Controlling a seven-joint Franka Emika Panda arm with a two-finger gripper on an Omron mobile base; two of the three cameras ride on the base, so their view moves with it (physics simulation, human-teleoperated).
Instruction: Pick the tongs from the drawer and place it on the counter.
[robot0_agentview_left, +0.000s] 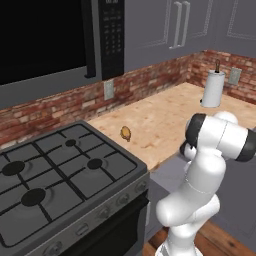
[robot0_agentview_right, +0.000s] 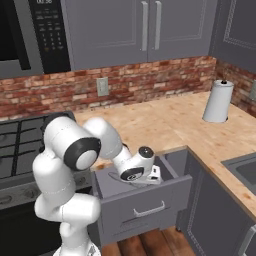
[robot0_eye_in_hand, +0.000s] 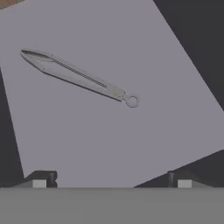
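Observation:
The tongs (robot0_eye_in_hand: 78, 76) lie flat on the grey floor of the drawer (robot0_eye_in_hand: 109, 140), slim grey metal with a small ring at one end. My gripper (robot0_eye_in_hand: 111, 179) hangs above them, open, its fingertips (robot0_eye_in_hand: 41, 179) set wide apart with nothing between them. The tongs sit well ahead of the fingertips, toward the upper left of the hand view. In the right base view the drawer (robot0_agentview_right: 145, 200) is pulled out under the counter (robot0_agentview_right: 165, 125), and my hand reaches down into it from the left. The tan counter (robot0_agentview_left: 165, 120) also stretches to the right of the stove.
A small yellow-brown lump (robot0_agentview_left: 125, 132) rests on the counter near the black gas stove (robot0_agentview_left: 55, 170). A paper towel roll (robot0_agentview_right: 218, 101) stands at the back right. A sink (robot0_agentview_right: 245, 170) is at the far right. The drawer's silver handle (robot0_agentview_right: 148, 210) faces the base.

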